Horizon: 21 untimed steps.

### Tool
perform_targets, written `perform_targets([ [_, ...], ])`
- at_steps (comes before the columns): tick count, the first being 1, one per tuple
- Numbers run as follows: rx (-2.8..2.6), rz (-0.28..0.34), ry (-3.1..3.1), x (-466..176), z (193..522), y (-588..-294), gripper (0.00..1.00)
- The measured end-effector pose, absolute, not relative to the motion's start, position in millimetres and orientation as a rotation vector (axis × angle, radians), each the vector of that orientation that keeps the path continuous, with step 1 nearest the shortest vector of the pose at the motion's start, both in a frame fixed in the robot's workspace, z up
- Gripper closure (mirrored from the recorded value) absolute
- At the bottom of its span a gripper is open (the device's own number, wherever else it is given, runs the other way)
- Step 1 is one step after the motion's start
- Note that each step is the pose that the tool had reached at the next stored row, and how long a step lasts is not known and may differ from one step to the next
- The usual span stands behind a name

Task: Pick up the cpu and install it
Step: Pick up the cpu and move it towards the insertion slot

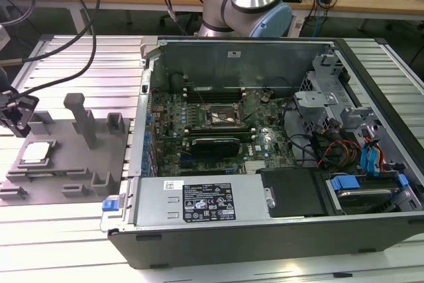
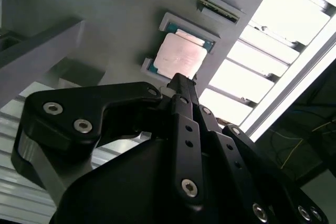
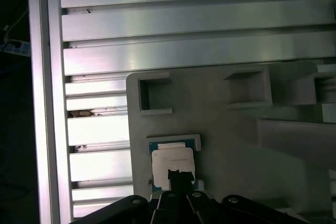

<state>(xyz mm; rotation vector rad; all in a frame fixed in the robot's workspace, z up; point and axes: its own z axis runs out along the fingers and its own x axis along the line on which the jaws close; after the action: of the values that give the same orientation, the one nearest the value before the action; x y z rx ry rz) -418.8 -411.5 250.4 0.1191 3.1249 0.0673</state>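
Note:
The cpu (image 1: 36,152) is a small square chip with a silvery top. It lies flat in a shallow pocket of the grey fixture plate (image 1: 66,164), at the exterior view's left. Both wrist views show the cpu (image 2: 178,56) (image 3: 172,162) from above in its pocket. My black gripper (image 1: 14,116) hangs above the fixture's far left edge, just beyond the chip. Its fingers (image 2: 185,95) meet at a single tip with nothing between them, so my gripper (image 3: 176,174) is shut and apart from the chip. The motherboard's socket (image 1: 224,118) sits inside the open computer case.
The open computer case (image 1: 265,230) takes up the middle and right of the slatted aluminium table (image 1: 59,230). Grey posts and blocks (image 1: 83,118) rise from the fixture plate beside the chip. Cables (image 1: 73,74) trail across the table's left, and the arm's base (image 1: 245,4) stands behind the case.

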Motion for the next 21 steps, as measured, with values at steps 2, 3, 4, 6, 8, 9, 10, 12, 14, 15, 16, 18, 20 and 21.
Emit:
perform_targets([
  [2, 0.119, 0.067, 3.127, -418.8, 246.5, -412.0, 0.89],
  [3, 0.119, 0.067, 3.127, -418.8, 244.7, -412.2, 0.89],
  [4, 0.119, 0.067, 3.127, -418.8, 242.4, -412.5, 0.89],
  [6, 0.119, 0.067, 3.127, -418.9, 238.9, -412.9, 0.89],
  [8, 0.119, 0.067, 3.127, -418.8, 234.9, -413.0, 0.89],
  [9, 0.119, 0.067, 3.127, -418.8, 233.0, -413.0, 0.89],
  [10, 0.119, 0.067, 3.127, -418.8, 230.6, -413.1, 0.89],
  [12, 0.119, 0.067, 3.127, -418.8, 227.6, -413.1, 0.89],
  [14, 0.119, 0.067, 3.127, -418.8, 225.8, -413.1, 0.89],
  [15, 0.119, 0.067, 3.127, -418.9, 225.5, -413.1, 0.89],
  [16, 0.119, 0.067, 3.127, -418.9, 225.5, -413.1, 0.89],
  [18, 0.119, 0.067, 3.127, -418.8, 225.4, -413.1, 0.89],
  [20, 0.119, 0.067, 3.127, -418.8, 225.4, -413.1, 0.89],
  [21, 0.119, 0.067, 3.127, -418.8, 225.4, -413.1, 0.89],
])
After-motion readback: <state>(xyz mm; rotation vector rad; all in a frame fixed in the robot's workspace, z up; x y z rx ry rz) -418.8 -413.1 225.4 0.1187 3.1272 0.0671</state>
